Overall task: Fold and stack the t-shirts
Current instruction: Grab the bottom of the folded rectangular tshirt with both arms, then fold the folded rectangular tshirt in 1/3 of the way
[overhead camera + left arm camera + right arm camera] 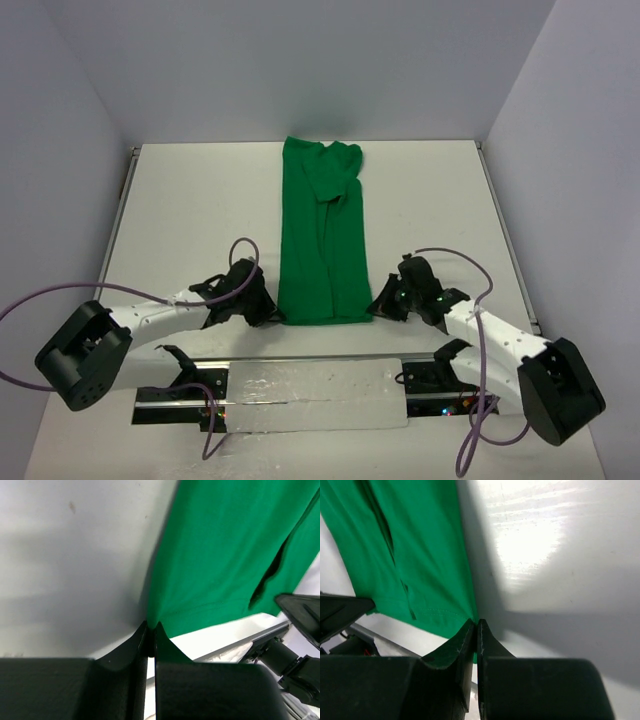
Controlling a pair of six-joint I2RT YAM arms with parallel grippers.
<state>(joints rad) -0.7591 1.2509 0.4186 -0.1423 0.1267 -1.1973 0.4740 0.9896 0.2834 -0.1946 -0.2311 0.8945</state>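
Both arms lie low, elbows outward; left gripper (270,313) and right gripper (378,304) each pinch a near-hem corner of the t-shirt (320,240).

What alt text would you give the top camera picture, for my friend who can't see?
A green t-shirt, folded into a long strip, lies on a white table. The left pincer is shut on its near left corner and the right pincer on its near right corner.
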